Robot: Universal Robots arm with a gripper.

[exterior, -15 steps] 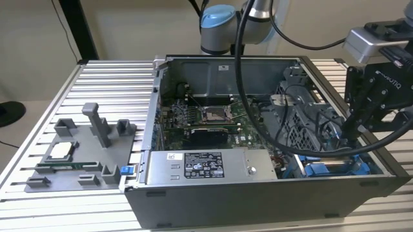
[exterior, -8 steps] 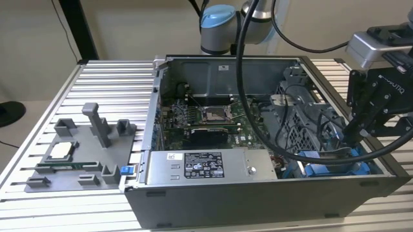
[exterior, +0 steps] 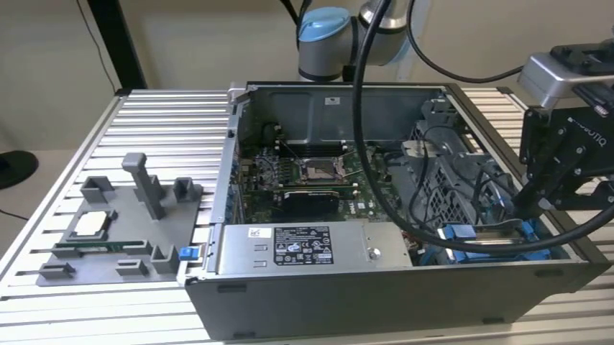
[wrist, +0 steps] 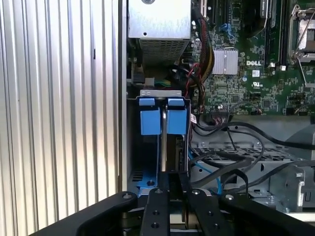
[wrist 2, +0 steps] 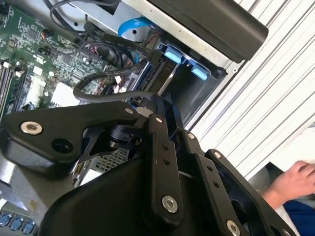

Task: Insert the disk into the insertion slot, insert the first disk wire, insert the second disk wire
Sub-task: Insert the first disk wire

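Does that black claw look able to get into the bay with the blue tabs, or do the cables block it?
Probably yes: the gripper hangs right at the insertion slot, and the black cables lie beside it, not across its opening.

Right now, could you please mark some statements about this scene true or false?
The computer case lies open on the slatted table. True.
The gripper hangs over the CPU socket. False: it is at the insertion slot, well off that socket.
A power-supply box with a white sticker sits in the case. True.
The grey fixture stands inside the case. False: it stands on the table outside it.
A person's hand shows in the second wrist view. True.
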